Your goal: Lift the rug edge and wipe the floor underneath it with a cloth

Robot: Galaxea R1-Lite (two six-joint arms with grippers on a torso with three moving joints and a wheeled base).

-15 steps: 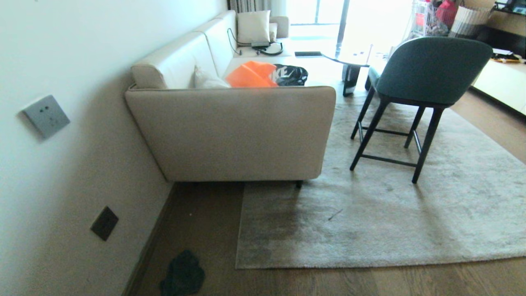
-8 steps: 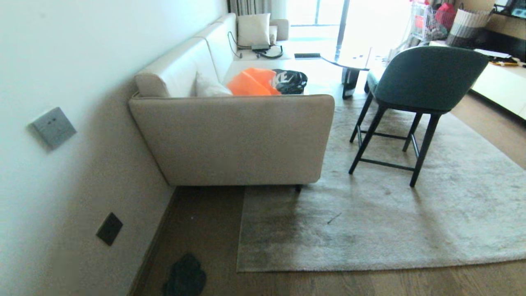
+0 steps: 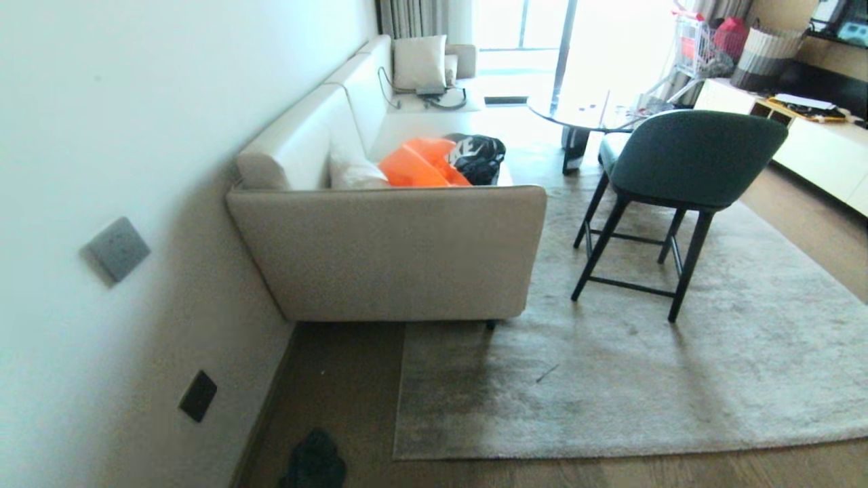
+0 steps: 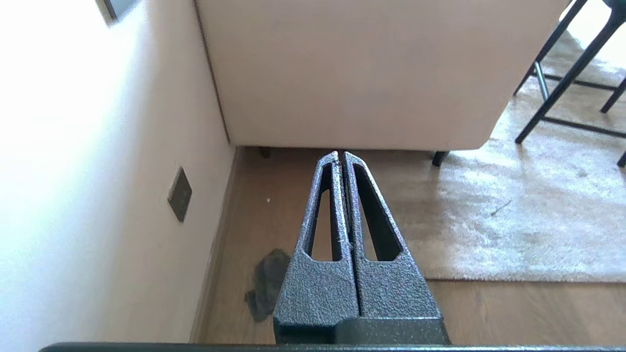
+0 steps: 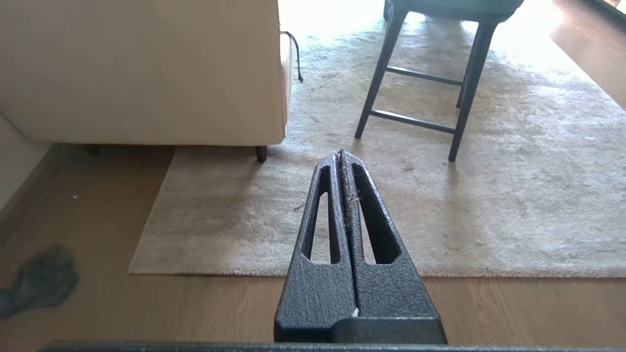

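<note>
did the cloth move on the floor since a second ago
No. The cloth lies equally near the wall's dark plate and the rug corner; only the camera shifted.

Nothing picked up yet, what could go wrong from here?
1. The cloth lies by the wall, off the rug; fetching it could scrape the wall.
2. The sofa leg and chair stand on the rug, so lifting its edge may drag or tip the chair.
</note>
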